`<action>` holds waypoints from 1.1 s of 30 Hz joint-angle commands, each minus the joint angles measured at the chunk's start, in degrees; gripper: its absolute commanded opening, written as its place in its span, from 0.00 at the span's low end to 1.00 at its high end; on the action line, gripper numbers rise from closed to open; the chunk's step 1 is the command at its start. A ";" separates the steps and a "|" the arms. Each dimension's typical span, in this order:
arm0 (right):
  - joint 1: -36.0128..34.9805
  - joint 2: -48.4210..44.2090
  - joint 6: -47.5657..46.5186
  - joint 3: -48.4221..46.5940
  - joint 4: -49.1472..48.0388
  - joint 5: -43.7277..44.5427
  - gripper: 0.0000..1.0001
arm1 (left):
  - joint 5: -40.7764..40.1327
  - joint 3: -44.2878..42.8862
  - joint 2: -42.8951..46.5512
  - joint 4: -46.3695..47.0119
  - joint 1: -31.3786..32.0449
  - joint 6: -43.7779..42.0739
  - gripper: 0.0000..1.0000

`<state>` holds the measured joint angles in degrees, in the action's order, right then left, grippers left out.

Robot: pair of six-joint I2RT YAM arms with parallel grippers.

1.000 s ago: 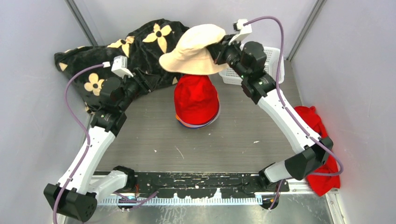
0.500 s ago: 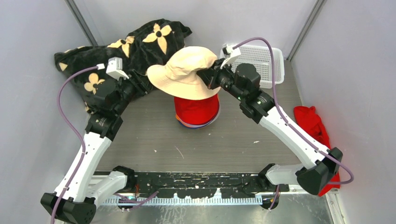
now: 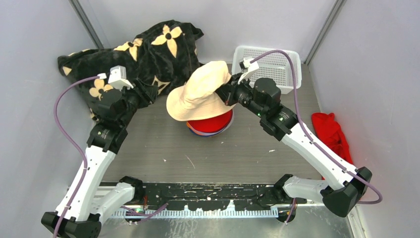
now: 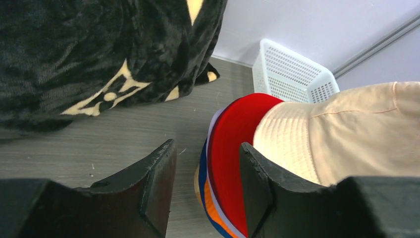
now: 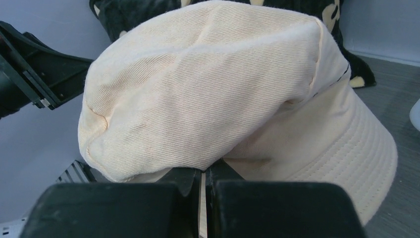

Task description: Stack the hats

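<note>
My right gripper (image 3: 226, 94) is shut on the brim of the cream hat (image 3: 198, 94) and holds it tilted over the stack of hats (image 3: 214, 125), covering most of it. The stack's top hat is red (image 4: 237, 144), with blue, orange and pale brims under it. In the right wrist view the cream hat (image 5: 208, 89) fills the frame above my shut gripper (image 5: 203, 171). My left gripper (image 3: 148, 95) is open and empty, just left of the stack and apart from it. In its own view the gripper (image 4: 208, 153) faces the stack's edge, with the cream hat (image 4: 346, 134) to the right.
The black blanket with cream flowers (image 3: 143, 49) lies at the back left, beside my left gripper. A white basket (image 3: 277, 62) stands at the back right. The plain red cloth (image 3: 333, 131) lies at the right edge behind my right arm.
My right gripper has carried the cream hat down and forward from the back, lowering it onto the red-topped stack. My left arm has drawn back slightly to the left.
</note>
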<state>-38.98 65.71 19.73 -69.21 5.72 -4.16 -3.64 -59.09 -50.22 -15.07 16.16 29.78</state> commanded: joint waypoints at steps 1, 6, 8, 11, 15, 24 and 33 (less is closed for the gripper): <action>-0.56 -1.28 0.36 1.27 -1.20 -0.14 0.01 | -1.61 -1.38 0.54 -0.33 0.20 -0.71 0.50; -0.61 -0.41 -0.11 2.26 -0.09 0.12 0.01 | 0.23 -1.38 -0.77 0.46 0.21 0.31 0.51; -0.56 -0.28 -0.28 2.41 0.13 0.24 0.01 | 0.90 -1.23 -1.37 0.84 0.23 0.50 0.51; -0.57 0.11 -0.85 1.98 1.92 0.78 0.16 | 2.87 -0.84 -2.74 2.05 0.19 0.54 0.51; -0.62 -0.98 -1.44 1.73 5.17 2.96 0.49 | 7.15 0.85 -3.93 7.30 0.17 0.60 0.56; -0.53 -9.24 -3.55 2.08 10.20 17.27 0.78 | 14.22 0.58 -6.93 12.69 -1.19 4.58 0.65; 1.54 -12.34 -0.13 7.42 9.29 18.36 0.84 | 34.82 12.69 -13.08 35.86 -12.91 27.92 0.65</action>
<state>-38.87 54.76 17.76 -64.47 16.32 13.37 19.62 -50.35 -61.17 5.80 6.90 45.32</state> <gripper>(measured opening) 0.843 0.648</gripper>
